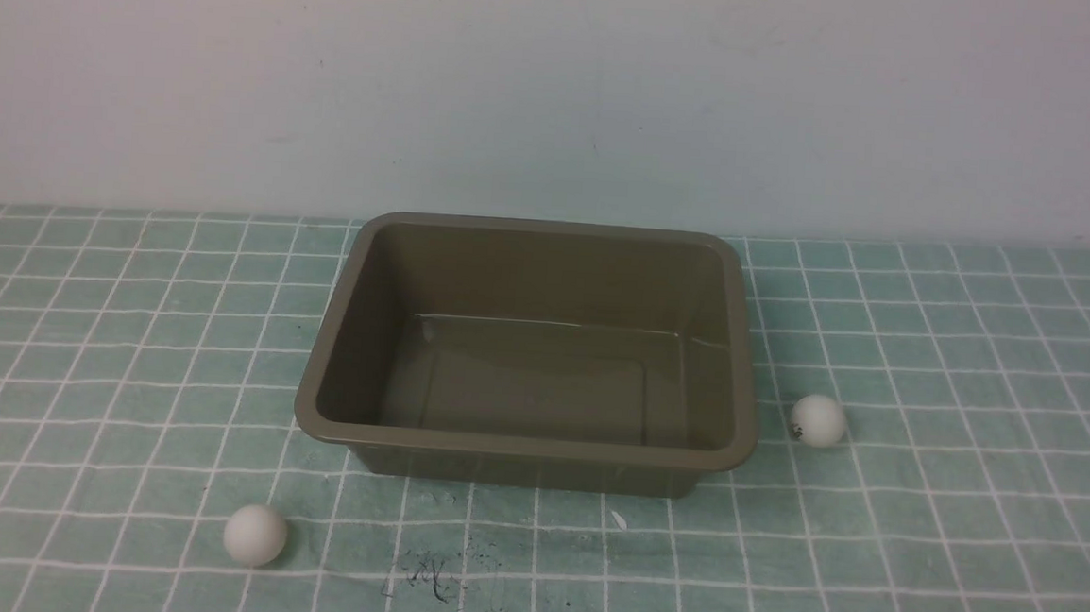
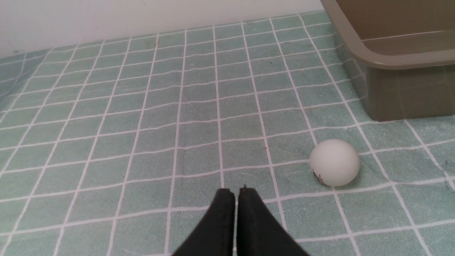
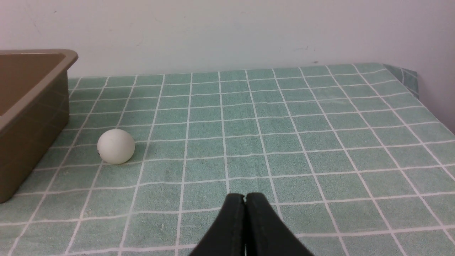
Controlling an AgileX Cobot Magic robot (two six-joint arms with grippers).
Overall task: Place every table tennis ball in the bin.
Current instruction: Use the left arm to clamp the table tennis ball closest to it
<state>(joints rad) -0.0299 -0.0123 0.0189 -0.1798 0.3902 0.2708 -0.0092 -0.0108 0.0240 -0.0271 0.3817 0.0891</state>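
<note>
Balls: left ball (image 1: pixel 255 534), right ball (image 1: pixel 818 420); you see smooth matte white spheres.
Bin (image 1: pixel 518 444): glossy olive plastic, flared rim.
Surface (image 1: pixel 965 559): teal gridded cloth.
Grippers: left gripper (image 2: pixel 236 193), right gripper (image 3: pixel 245 197), both pressed together.

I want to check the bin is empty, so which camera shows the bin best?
The front view: the whole bin shows, rim to glossy bottom, and nothing lies in it. The left wrist view catches only one corner, the right wrist view only one end.

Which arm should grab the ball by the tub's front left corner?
Left. That ball lies on the robot's left, just ahead of the left gripper; the right gripper faces the other ball.
</note>
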